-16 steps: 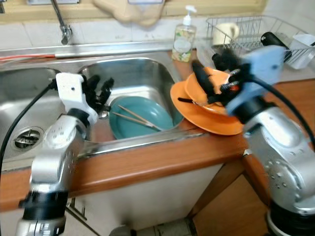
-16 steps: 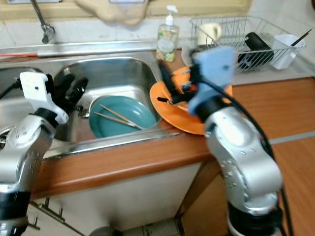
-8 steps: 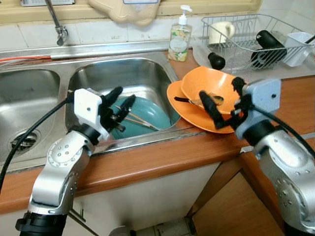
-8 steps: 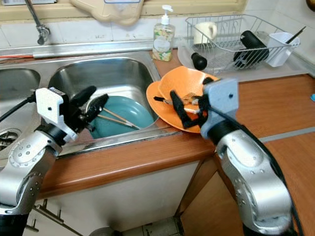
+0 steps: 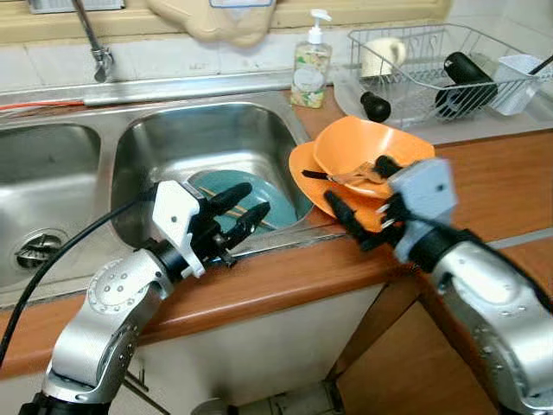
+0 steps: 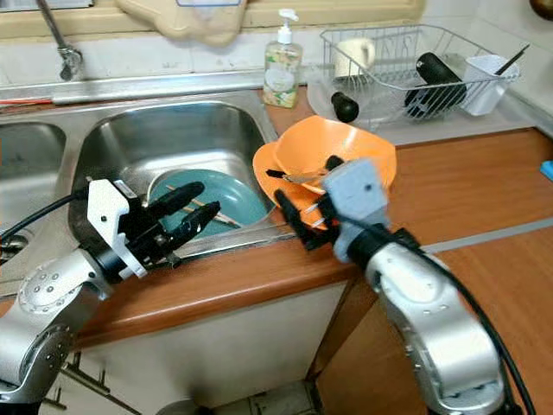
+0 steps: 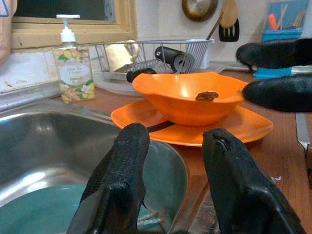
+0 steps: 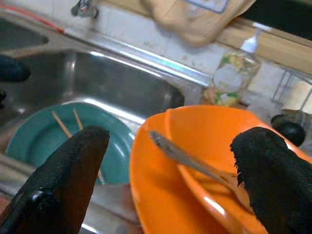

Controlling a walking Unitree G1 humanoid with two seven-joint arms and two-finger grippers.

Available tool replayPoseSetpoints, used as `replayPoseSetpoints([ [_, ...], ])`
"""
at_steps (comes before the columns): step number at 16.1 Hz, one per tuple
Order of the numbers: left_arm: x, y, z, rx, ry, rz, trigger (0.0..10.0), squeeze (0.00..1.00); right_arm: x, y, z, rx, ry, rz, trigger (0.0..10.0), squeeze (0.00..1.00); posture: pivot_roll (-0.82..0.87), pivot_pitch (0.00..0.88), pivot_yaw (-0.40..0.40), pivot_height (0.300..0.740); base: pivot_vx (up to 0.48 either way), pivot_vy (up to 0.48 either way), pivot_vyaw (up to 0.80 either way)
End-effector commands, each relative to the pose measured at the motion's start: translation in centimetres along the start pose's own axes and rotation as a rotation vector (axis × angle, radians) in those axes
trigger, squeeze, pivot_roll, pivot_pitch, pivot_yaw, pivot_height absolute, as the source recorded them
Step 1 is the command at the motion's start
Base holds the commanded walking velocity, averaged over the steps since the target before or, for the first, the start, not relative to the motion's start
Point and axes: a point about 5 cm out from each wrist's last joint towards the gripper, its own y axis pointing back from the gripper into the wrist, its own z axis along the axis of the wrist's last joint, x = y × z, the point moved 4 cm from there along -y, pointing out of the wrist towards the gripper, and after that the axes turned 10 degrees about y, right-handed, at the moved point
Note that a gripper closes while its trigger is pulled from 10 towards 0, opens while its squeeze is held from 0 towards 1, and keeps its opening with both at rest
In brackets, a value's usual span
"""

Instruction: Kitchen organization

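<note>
Both pincers hang over the front edge of the sink counter, fingers spread wide and holding nothing. Left gripper (image 5: 238, 210) reaches forward from a bent silver arm that rises from the robot's lower left; its two black fingers (image 7: 122, 165) point across the sink (image 5: 216, 138) toward the orange dishes, with the wooden counter edge (image 5: 285, 281) just under them. Just beyond and below its tips lies the teal plate (image 5: 276, 194) on the sink bottom, with two chopsticks (image 6: 200, 207) across it, their long axes running from the far left of the plate toward the near right.

Right gripper (image 5: 359, 216) comes in from the robot's right, its forearm angled up and across the counter, and its fingers (image 8: 73, 165) point back toward the sink, so the two pincers face each other. Just ahead of its tips sits the orange plate (image 5: 304, 177) at the counter's edge beside the sink, with the orange bowl (image 5: 346, 147) resting on it. A spoon (image 8: 183, 158) lies in the bowl, its handle sticking out over the bowl's rim toward the sink and its head near the bowl's middle.

Farther past the bowl stand a soap bottle (image 5: 308, 60) and a wire dish rack (image 5: 415, 52) holding a mug (image 5: 380, 56), a black bottle (image 5: 462, 73) and a white cup (image 5: 518, 73).
</note>
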Motion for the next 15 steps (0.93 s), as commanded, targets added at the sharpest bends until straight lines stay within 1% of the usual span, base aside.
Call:
replayPoseSetpoints([
  [1, -0.4, 0.0, 0.2, 0.01, -0.017, -0.018, 10.0, 0.0, -0.9, -0.2, -0.4, 0.029, 0.025, -0.059, 10.0, 0.0, -0.08, 0.0, 0.022, 0.74, 0.0, 0.0, 0.0],
  [3, -0.5, 0.0, 0.1, 0.014, -0.011, -0.022, 10.0, 0.0, -1.6, -0.1, -0.6, 0.034, 0.003, -0.086, 10.0, 0.0, -0.08, 0.0, 0.022, 0.74, 0.0, 0.0, 0.0],
  [5, -0.7, 0.0, -0.1, 0.024, -0.011, -0.029, 10.0, 0.0, -2.0, 0.1, -0.9, 0.049, 0.015, -0.093, 10.0, 0.0, -0.08, 0.0, 0.022, 0.74, 0.0, 0.0, 0.0],
  [6, -0.7, -0.1, -0.2, 0.027, -0.012, -0.03, 10.0, 0.0, -2.4, 0.3, -1.1, 0.059, 0.014, -0.116, 10.0, 0.0, -0.08, 0.0, 0.022, 0.74, 0.0, 0.0, 0.0],
  [7, -0.6, -0.1, -0.1, 0.025, -0.011, -0.025, 10.0, 0.0, -3.4, 0.5, -1.4, 0.076, 0.012, -0.169, 10.0, 0.0, -0.08, 0.0, 0.022, 0.74, 0.0, 0.0, 0.0],
  [9, -0.5, -0.2, -0.1, 0.024, -0.013, -0.022, 10.0, 0.0, -4.5, 0.8, -1.7, 0.093, 0.018, -0.215, 10.0, 0.0, -0.09, 0.0, 0.029, 0.74, 0.0, 0.0, 0.0],
  [11, -0.5, -0.2, -0.1, 0.023, -0.015, -0.021, 10.0, 0.0, -5.3, 1.2, -1.8, 0.093, 0.012, -0.242, 10.0, 0.0, -0.09, 0.0, 0.029, 0.74, 0.0, 0.0, 0.0],
  [12, -0.5, -0.2, -0.1, 0.021, -0.013, -0.018, 10.0, 0.0, -5.7, 1.6, -1.9, 0.097, 0.011, -0.258, 10.0, 0.0, -0.1, 0.0, 0.029, 0.74, 0.0, 0.0, 0.0],
  [13, -0.5, -0.1, -0.1, 0.021, -0.013, -0.018, 10.0, 0.0, -5.8, 1.7, -1.9, 0.097, 0.012, -0.26, 10.0, 0.0, -0.1, 0.0, 0.03, 0.74, 0.0, 0.0, 0.0],
  [14, -0.7, -0.1, -0.2, 0.027, 0.0, -0.034, 10.0, 0.0, -5.3, 1.8, -1.3, 0.054, -0.003, -0.218, 10.0, 0.0, -0.1, 0.0, 0.03, 0.74, 0.0, 0.0, 0.0],
  [15, -1.2, -0.1, -0.4, 0.042, 0.011, -0.064, 10.0, 0.0, -3.7, 1.7, -0.1, -0.014, -0.014, -0.112, 10.0, 0.0, -0.1, 0.0, 0.031, 0.74, 0.0, 0.0, 0.0],
])
